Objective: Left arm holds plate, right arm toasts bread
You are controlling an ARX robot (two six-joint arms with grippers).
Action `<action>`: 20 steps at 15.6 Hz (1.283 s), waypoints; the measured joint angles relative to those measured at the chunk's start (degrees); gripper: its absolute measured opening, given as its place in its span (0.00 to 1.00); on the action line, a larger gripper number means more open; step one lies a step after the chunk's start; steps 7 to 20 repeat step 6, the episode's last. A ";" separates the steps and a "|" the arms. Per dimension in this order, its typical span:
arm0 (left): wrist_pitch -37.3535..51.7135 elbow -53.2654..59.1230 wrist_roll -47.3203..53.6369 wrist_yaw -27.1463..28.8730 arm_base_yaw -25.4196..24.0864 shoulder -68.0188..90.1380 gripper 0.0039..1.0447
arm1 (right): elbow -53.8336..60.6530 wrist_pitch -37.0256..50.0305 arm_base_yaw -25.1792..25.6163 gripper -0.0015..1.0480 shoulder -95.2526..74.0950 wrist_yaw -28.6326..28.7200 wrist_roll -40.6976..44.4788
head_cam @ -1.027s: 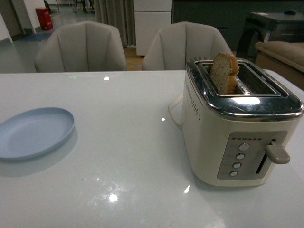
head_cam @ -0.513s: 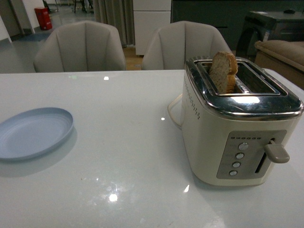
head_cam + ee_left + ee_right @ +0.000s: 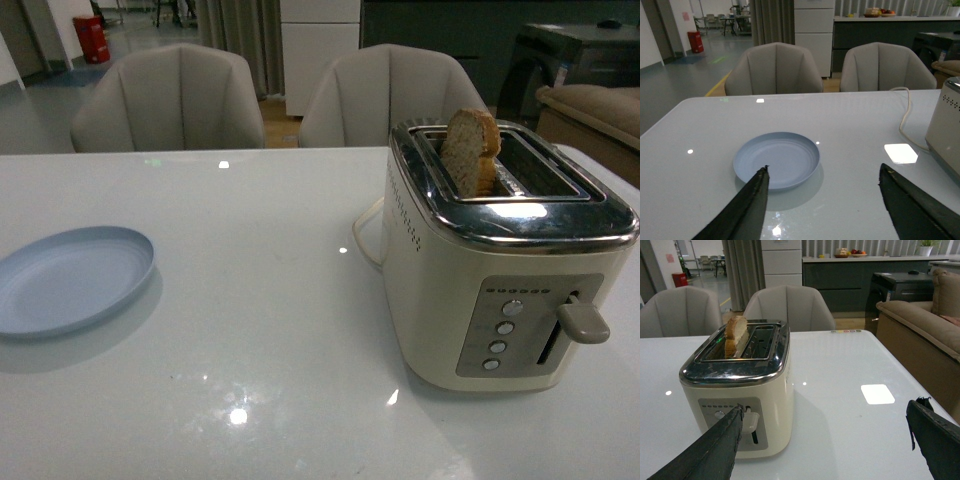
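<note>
The pale-blue plate (image 3: 70, 280) lies flat on the white table at the left; it also shows in the left wrist view (image 3: 776, 159). The bread (image 3: 470, 150) stands upright in the left slot of the cream toaster (image 3: 500, 260), its top sticking out; it also shows in the right wrist view (image 3: 735, 333). The toaster lever (image 3: 583, 322) is up. My left gripper (image 3: 822, 172) is open and empty, well back from the plate and high above the table. My right gripper (image 3: 825, 412) is open and empty, in front of the toaster (image 3: 737, 385). Neither arm shows in the front view.
Two beige chairs (image 3: 165, 100) stand behind the table. The toaster's cord (image 3: 905, 112) runs across the table behind the toaster. A sofa (image 3: 925, 330) stands past the table's right edge.
</note>
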State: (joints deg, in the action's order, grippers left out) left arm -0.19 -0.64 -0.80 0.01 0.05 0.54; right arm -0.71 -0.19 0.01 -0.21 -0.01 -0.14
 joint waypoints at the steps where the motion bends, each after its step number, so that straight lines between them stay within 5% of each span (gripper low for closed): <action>1: 0.00 0.00 0.00 0.00 0.00 0.00 0.75 | 0.00 0.00 0.00 0.94 0.00 0.00 0.00; 4: 0.00 0.00 0.04 0.02 0.00 0.00 0.95 | 0.00 0.00 0.00 0.94 0.00 0.00 0.00; 20: 0.00 0.00 0.02 0.00 0.00 0.00 0.94 | 0.00 0.00 0.00 0.94 0.00 0.00 0.00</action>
